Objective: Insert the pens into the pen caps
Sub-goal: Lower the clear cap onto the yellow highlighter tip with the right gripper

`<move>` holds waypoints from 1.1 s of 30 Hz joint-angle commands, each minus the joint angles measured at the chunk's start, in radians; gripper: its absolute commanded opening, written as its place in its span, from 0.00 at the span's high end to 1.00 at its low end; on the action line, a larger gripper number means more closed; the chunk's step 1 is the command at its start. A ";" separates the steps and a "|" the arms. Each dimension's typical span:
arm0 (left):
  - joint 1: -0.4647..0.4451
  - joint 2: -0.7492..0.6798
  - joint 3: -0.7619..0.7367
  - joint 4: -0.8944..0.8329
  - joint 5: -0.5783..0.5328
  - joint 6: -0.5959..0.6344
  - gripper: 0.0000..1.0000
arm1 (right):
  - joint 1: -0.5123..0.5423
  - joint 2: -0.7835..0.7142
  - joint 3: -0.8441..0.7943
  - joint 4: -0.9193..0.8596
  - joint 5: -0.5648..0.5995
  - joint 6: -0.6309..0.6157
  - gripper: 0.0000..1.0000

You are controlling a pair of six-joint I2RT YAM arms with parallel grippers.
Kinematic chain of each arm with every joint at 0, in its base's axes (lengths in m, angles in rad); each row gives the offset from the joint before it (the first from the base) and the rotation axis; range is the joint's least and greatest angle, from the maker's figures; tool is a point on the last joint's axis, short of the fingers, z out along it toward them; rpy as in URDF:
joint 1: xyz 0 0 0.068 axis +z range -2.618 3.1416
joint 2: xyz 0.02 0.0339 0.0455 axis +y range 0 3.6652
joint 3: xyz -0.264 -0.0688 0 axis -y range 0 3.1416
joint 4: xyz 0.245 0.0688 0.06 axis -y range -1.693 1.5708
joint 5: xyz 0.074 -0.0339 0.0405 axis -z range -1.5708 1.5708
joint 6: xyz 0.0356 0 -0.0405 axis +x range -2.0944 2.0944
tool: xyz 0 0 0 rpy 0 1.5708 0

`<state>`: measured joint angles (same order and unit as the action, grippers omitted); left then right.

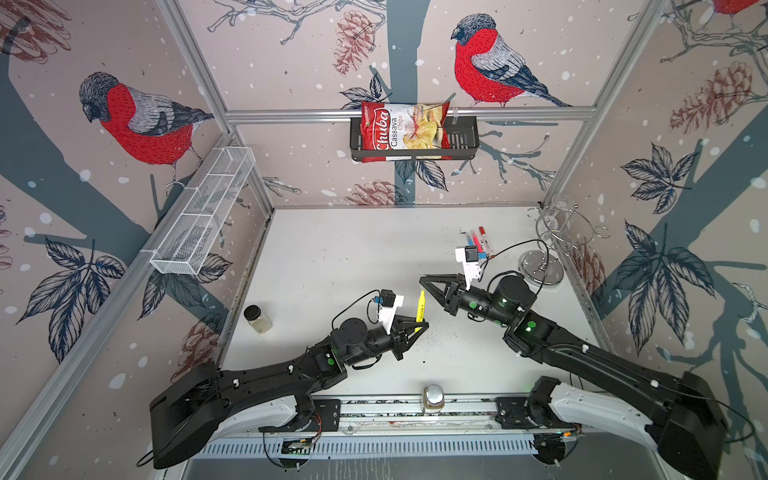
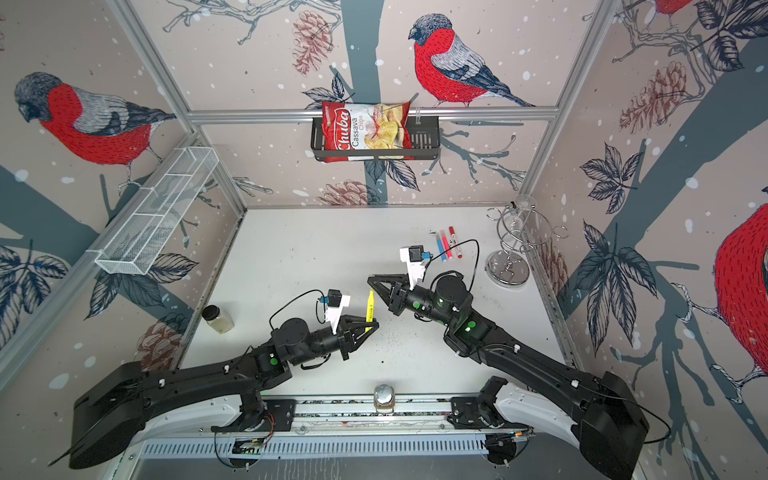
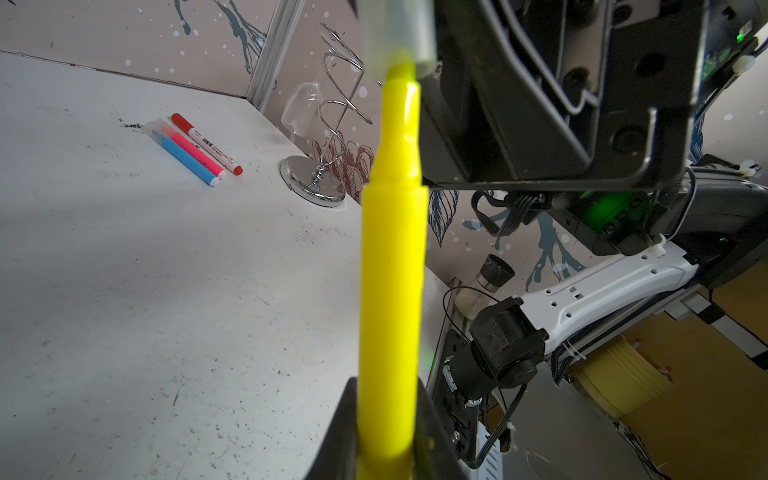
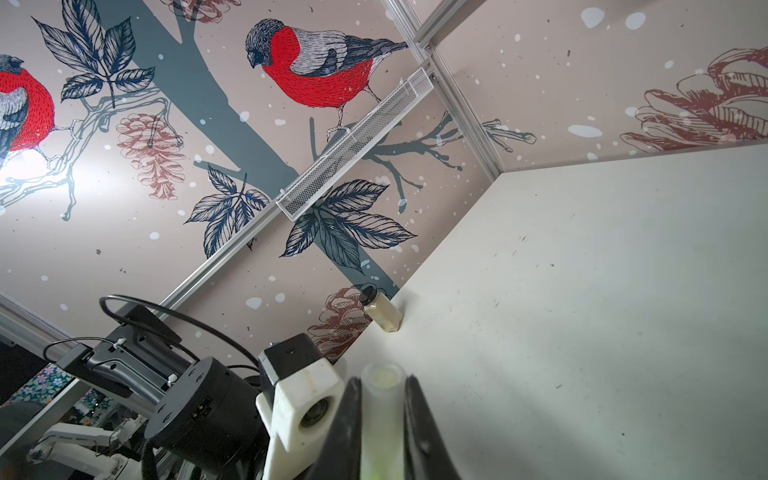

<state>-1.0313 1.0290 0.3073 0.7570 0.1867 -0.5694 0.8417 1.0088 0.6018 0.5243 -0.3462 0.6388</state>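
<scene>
My left gripper [image 1: 424,326] [image 2: 374,324] [image 3: 386,415] is shut on the yellow pen [image 1: 420,309] [image 2: 370,307] [image 3: 392,270], held above mid-table with its tip pointing up. My right gripper [image 1: 423,279] [image 2: 370,280] [image 4: 382,395] is shut on a translucent pen cap [image 4: 382,376] [image 3: 399,33]. The pen's narrow tip sits at the cap's mouth, just inside it. Three other pens lie side by side at the back right: blue [image 3: 187,158], pink [image 3: 195,151] and white-barrelled [image 3: 212,145] [image 1: 485,241], the last with a red cap [image 3: 180,120].
A chrome wire glass rack [image 1: 544,253] stands at the back right corner. A spice jar [image 1: 257,319] sits by the left wall and another jar [image 1: 433,398] at the front rail. A white mesh basket [image 1: 203,212] and a black basket with a chips bag [image 1: 405,133] hang on the walls.
</scene>
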 commanded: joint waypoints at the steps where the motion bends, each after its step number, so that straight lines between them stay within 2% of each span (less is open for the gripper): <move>1: -0.001 -0.007 0.009 0.038 -0.004 0.004 1.00 | 0.006 0.005 0.001 0.055 0.006 0.015 0.95; 9: -0.001 -0.033 0.001 0.059 -0.024 -0.011 1.00 | 0.030 0.014 -0.020 0.089 0.006 0.025 0.95; 22: -0.001 -0.040 -0.019 0.206 -0.024 -0.089 1.00 | 0.063 0.017 -0.054 0.136 0.001 0.025 0.95; 33: -0.001 -0.105 0.011 0.176 -0.033 -0.066 1.00 | 0.076 0.033 -0.056 0.146 -0.041 0.015 0.96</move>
<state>-1.0336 0.9394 0.2955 0.8040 0.1825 -0.6559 0.9115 1.0328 0.5495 0.7174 -0.3405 0.6567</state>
